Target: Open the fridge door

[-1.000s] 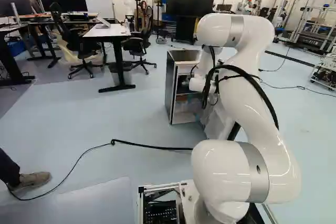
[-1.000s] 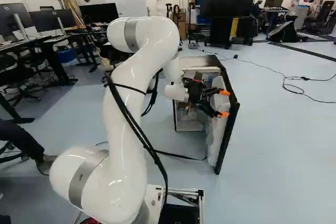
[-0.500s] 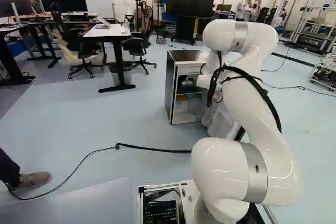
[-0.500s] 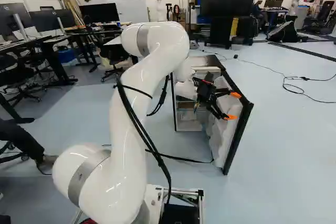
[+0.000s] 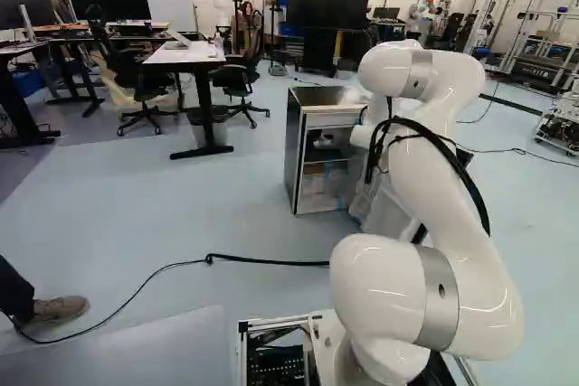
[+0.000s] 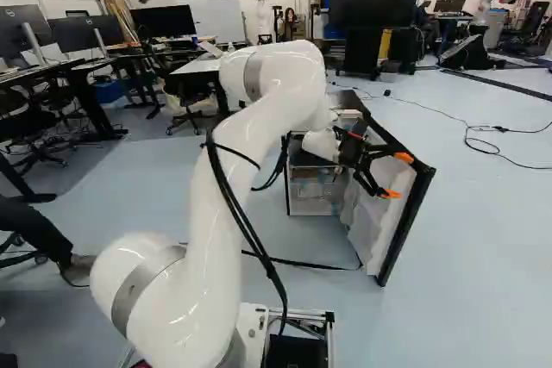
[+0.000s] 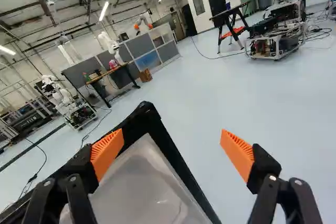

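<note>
Likely step: pushing door (image 7: 144, 184) wider
Gripper (image 7: 171, 139) spread wide, holding nothing; door beside one finger, contact unclear. Next: press outward along its swing.

Floor (image 5: 136, 205): pale blue, greyer at far left. Fridge (image 5: 294, 146) stands on it, mid-scene. 1 black cable (image 5: 262, 262) crosses near of the fridge, from near left. Far left: white-topped table (image 5: 181, 54), 2 black wheeled chairs (image 5: 233, 80). Right: looping cable (image 6: 502, 129); beyond, dark strip (image 6: 496, 84).
</note>
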Robot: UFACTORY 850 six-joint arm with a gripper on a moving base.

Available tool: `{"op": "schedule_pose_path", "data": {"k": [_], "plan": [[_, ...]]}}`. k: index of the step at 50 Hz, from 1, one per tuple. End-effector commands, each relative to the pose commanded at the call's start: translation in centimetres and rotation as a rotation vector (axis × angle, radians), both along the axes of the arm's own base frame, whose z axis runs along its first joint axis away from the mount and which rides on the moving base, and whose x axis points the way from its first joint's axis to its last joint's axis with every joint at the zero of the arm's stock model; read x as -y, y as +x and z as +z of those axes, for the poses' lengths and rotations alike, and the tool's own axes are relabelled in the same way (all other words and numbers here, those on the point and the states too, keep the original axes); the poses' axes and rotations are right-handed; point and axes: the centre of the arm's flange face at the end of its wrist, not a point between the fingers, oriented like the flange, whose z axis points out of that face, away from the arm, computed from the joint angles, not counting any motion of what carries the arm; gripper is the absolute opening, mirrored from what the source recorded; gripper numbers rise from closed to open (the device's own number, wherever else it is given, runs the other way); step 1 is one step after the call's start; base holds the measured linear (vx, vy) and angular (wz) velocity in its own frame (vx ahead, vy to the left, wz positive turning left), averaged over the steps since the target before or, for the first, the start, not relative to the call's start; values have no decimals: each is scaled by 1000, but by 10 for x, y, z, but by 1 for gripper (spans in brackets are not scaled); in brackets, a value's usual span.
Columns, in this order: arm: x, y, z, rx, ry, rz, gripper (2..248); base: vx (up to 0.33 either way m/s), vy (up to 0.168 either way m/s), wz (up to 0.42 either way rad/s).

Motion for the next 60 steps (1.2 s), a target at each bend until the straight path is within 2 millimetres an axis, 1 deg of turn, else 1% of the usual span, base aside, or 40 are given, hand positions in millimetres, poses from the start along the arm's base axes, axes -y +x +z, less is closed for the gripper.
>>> {"op": "schedule_pose_path", "data": {"k": [17, 25, 30, 38, 60], "plan": [[39, 12, 1, 56, -26, -47, 247, 0, 0, 0], [45, 14, 1, 64, -30, -53, 247, 0, 0, 0], [40, 11, 1, 56, -26, -49, 247, 0, 0, 0], [26, 6, 1, 30, -13, -11, 247, 0, 0, 0], [-18, -5, -1, -43, 39, 222, 247, 0, 0, 0]]}}
